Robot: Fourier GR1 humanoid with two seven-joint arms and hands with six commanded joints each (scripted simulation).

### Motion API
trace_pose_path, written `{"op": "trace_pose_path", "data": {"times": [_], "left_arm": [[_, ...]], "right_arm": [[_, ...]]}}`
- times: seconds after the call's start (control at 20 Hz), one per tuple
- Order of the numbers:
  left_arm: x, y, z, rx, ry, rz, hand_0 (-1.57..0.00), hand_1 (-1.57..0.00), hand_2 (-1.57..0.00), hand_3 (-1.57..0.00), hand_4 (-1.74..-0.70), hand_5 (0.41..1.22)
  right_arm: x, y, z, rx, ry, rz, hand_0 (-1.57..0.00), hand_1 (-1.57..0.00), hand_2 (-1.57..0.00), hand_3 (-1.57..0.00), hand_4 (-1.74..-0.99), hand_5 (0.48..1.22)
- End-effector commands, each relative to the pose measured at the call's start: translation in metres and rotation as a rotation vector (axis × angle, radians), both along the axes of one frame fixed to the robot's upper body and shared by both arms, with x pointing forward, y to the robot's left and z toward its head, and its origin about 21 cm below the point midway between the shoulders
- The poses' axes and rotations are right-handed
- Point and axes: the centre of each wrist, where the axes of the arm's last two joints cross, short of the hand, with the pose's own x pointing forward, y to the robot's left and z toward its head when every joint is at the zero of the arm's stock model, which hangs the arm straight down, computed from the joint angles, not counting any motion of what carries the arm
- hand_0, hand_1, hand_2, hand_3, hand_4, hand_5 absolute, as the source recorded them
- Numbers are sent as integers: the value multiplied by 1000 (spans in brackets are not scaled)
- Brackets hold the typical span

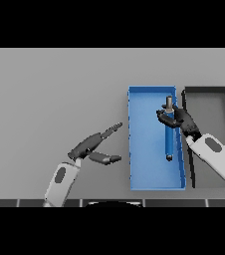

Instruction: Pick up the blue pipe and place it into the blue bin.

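Left hand (92,148) is just idling low over the grey table (45,99), fingers loose and holding nothing, while the right hand (180,121) is curling round the blue pipe (169,134) over the blue bin (134,149), probably positioning it to drop in.

Blue pipe (169,133) lies lengthwise over the blue bin (144,149).

Right hand (178,119) reaches forward from its white forearm, fingers curled in a grasp; left hand (92,147) lies lower, fingers straight, thumb spread apart below them.
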Motion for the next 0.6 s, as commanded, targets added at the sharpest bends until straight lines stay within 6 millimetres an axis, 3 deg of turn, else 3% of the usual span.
{"op": "trace_pose_path", "data": {"times": [0.0, 0.35, 0.55], "left_arm": [[-2, -2, -1, -6, 0, -5, 1, 1, 1, 1, -886, 428], [-4, 1, -3, -9, -7, 1, 1, 1, 1, 1, -887, 429], [-1, -1, -1, -1, -8, 4, 1, 1, 1, 1, -887, 431]], "right_arm": [[0, -2, -2, -13, 17, -4, -156, -143, -143, -84, -1083, 934], [-1, -3, -8, -101, 70, 26, -32, -29, -29, -17, -1038, 734], [-1, -3, -9, -121, 74, 35, -13, -11, -11, -6, -1022, 672]]}}
